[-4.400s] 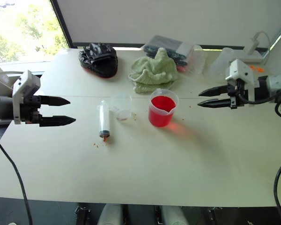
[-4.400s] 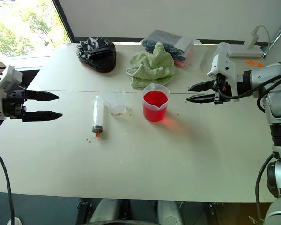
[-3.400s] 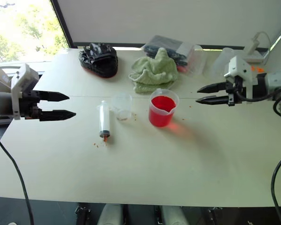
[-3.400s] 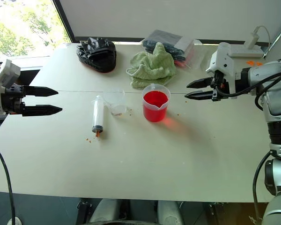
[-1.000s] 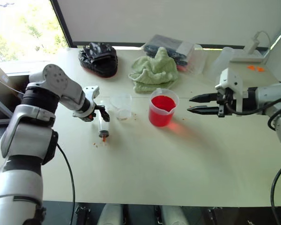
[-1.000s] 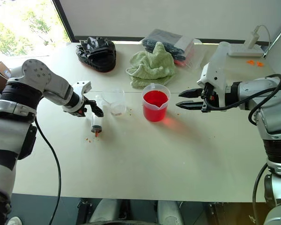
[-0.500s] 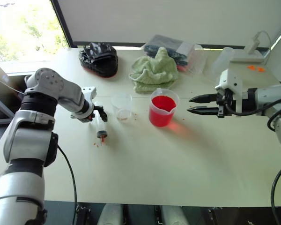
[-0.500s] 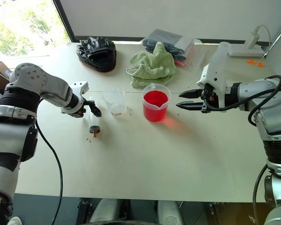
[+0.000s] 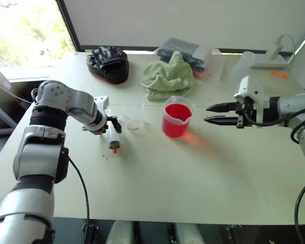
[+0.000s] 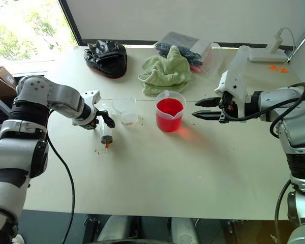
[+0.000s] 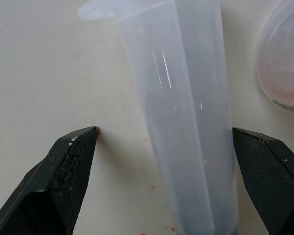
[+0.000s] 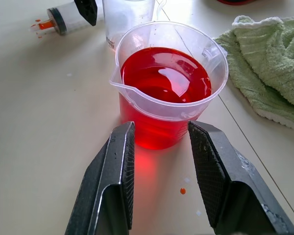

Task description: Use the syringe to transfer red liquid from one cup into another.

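Pickup is the step in hand: the left claw (image 11: 164, 142) straddles the syringe (image 9: 112, 135) lying on the desk (image 9: 193, 173), fingers apart beside its barrel. Next, it must close squarely and lift. The right claw (image 10: 201, 108), parted and empty, waits near the beaker (image 12: 166, 88).

My head pair looks down over the table (image 9: 193, 173). My left wrist view sits close, syringe (image 11: 186, 122) between its jaws; my right wrist view faces the beaker (image 12: 169, 93) (syringe beyond).
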Robot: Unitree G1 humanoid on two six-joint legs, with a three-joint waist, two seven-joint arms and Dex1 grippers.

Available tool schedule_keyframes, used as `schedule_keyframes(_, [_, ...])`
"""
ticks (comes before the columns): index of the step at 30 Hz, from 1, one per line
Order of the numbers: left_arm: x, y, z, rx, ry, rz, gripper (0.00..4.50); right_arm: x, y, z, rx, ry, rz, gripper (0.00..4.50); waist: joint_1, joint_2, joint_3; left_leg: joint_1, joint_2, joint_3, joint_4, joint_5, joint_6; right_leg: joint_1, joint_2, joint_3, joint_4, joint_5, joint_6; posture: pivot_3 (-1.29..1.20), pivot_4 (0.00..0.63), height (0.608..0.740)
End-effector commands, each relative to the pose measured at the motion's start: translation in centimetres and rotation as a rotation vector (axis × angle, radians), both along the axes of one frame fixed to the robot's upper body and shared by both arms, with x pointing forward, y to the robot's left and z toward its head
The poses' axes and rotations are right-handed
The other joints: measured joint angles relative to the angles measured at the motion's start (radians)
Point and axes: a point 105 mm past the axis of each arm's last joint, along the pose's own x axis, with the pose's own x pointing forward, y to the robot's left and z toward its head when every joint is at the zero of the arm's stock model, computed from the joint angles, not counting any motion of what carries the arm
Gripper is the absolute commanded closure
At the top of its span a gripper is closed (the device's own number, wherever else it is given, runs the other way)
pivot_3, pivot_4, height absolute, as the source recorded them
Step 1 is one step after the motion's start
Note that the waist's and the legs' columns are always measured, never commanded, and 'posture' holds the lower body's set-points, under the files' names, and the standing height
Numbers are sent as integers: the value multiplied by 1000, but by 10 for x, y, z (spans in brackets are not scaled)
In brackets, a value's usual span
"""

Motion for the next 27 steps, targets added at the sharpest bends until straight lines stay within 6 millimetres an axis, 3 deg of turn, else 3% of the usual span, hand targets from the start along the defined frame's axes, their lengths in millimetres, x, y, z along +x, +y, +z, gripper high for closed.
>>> schedule_keyframes(1, [-1,-5,-1,-31,-12,-4,1307,-4,-2,16,-7,-68,6,2724,2,0,0,0,0,0,0,0,0,0,0,0,0,0,0,0,150,711])
schedule_keyframes(4, [1,-2,0,-24,-28,30,2760,-4,-2,16,-9,-68,6,2724,4,0,0,0,0,0,1,0,0,0,0,0,0,0,0,0,150,711])
schedule_keyframes(6, [3,-1,0,-20,-36,47,3142,-4,-2,16,-10,-68,5,2724,3,0,0,0,-1,0,1,0,0,0,-1,0,0,0,0,0,150,711])
schedule_keyframes(12, [3,-1,2,-28,-69,58,3145,-5,-3,17,-13,-69,0,2724,3,0,0,0,-1,0,2,1,-1,1,-1,0,1,0,0,0,150,711])
schedule_keyframes(16, [5,2,14,-30,-138,40,3145,-5,-4,17,-12,-71,-3,2724,2,0,0,0,-1,0,2,1,-1,1,-1,0,1,0,0,0,150,711])
schedule_keyframes(22, [9,31,38,-44,-241,151,3145,-4,-5,17,-10,-75,-8,2724,-4,0,0,0,-1,0,1,1,-1,1,0,0,1,0,0,0,150,711])
schedule_keyframes(27, [10,39,52,-68,-314,202,3145,-2,-5,19,-7,-89,-10,2724,0,0,0,0,0,0,1,1,-1,1,0,0,1,0,0,0,150,711])
